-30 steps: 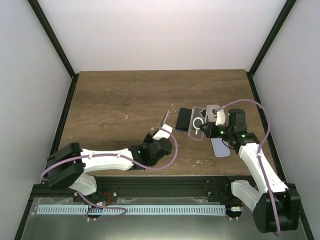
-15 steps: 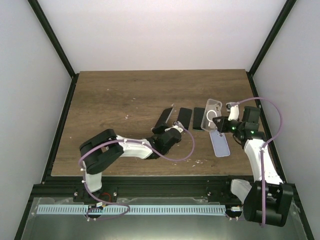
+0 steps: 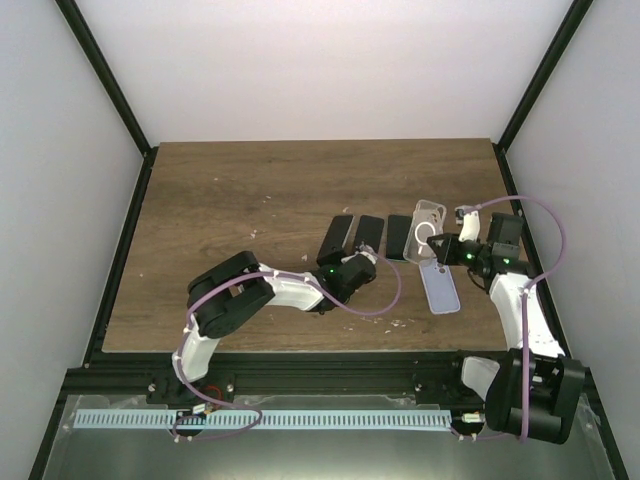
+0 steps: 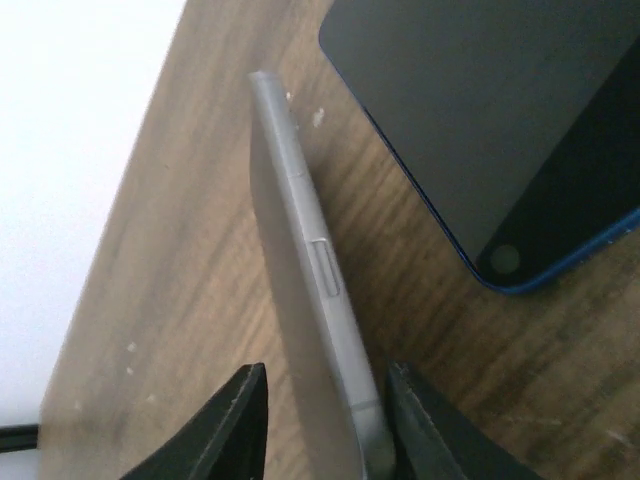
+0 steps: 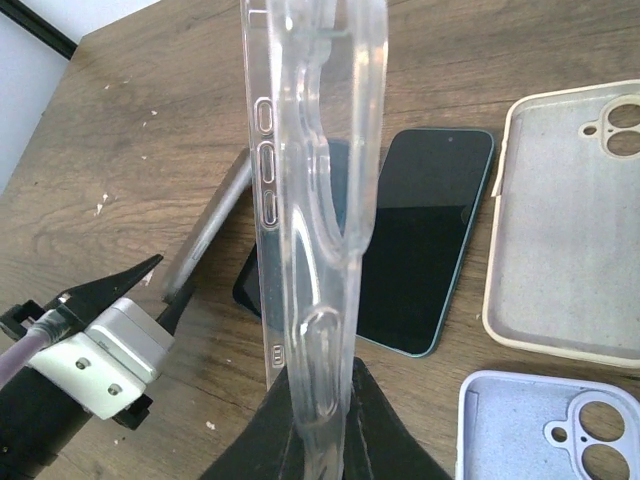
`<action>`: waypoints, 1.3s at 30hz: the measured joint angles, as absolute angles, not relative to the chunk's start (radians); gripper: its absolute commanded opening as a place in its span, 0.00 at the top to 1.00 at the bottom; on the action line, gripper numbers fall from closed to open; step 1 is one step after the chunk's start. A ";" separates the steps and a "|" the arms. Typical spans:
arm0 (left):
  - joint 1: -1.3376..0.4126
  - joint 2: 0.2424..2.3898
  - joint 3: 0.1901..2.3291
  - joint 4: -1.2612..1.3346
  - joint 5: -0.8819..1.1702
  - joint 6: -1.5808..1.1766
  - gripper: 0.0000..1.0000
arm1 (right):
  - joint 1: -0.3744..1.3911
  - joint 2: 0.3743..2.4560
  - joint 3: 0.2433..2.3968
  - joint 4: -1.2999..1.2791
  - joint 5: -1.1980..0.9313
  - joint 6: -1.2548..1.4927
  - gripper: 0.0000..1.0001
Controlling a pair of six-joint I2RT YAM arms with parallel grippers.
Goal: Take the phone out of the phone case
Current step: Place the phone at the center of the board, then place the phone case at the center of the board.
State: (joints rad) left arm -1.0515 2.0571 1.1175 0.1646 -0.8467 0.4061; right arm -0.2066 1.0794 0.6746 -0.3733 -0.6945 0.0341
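A grey phone [image 4: 310, 260] stands on its long edge, tilted, on the wooden table. It sits between the fingers of my left gripper [image 4: 325, 420], which is open: one finger touches it and the other stands apart. In the top view the phone [image 3: 335, 237] lies just beyond the left gripper [image 3: 345, 262]. It also shows in the right wrist view [image 5: 205, 235]. My right gripper [image 5: 320, 400] is shut on the empty clear phone case [image 5: 310, 150] and holds it tilted above the table, right of the phones [image 3: 425, 228].
A blue-edged dark phone [image 4: 500, 130] lies flat right of the grey one [image 3: 368, 235]. A teal-edged phone [image 5: 420, 240] lies beside it [image 3: 398, 237]. A cream case [image 5: 570, 230] and a lavender case [image 5: 550, 430] lie near the right arm, the lavender one at the front right [image 3: 440, 290].
My left arm reached rightward with the grey phone, which now leans more open-faced. My right gripper carried the clear case right, off the row of phones.
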 measured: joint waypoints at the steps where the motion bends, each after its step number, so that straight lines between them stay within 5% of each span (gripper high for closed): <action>1: -1.052 2.057 1.119 0.141 -0.835 0.392 0.56 | -0.207 1.082 0.675 -0.375 -0.698 0.035 0.99; 8: -1.052 1.987 1.111 0.002 -0.750 0.277 0.42 | -0.207 1.166 0.785 -0.492 -0.793 0.054 0.99; 14: -1.052 1.790 1.041 -0.056 -0.660 0.125 0.40 | -0.207 1.333 0.913 -0.671 -0.875 0.018 0.99; 22: -1.052 1.540 0.888 -0.109 -0.517 -0.096 0.39 | -0.188 1.368 0.816 -0.786 -0.883 0.023 0.99; 39: -1.052 1.401 0.783 -0.137 -0.465 -0.210 0.39 | 0.064 1.457 0.754 -0.831 -0.828 0.075 0.99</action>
